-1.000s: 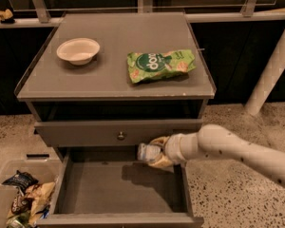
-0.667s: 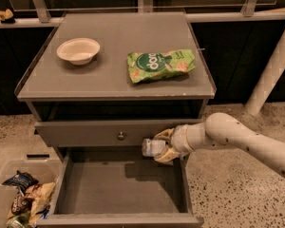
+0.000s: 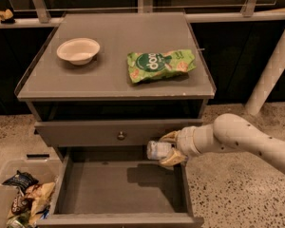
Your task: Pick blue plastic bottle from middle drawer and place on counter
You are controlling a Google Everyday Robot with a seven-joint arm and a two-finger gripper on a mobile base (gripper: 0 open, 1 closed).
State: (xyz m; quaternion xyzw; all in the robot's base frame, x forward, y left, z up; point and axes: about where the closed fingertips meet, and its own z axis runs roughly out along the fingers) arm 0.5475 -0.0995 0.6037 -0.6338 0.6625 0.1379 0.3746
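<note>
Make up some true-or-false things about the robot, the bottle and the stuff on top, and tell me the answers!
1. The end effector grips the blue plastic bottle above the open middle drawer. True.
2. A green snack bag lies on the counter. True.
3. The white bowl sits inside the middle drawer. False: it is on the counter, left of the snack bag.
4. The blue plastic bottle stands on the counter. False: it is held below counter level, over the drawer.
</note>
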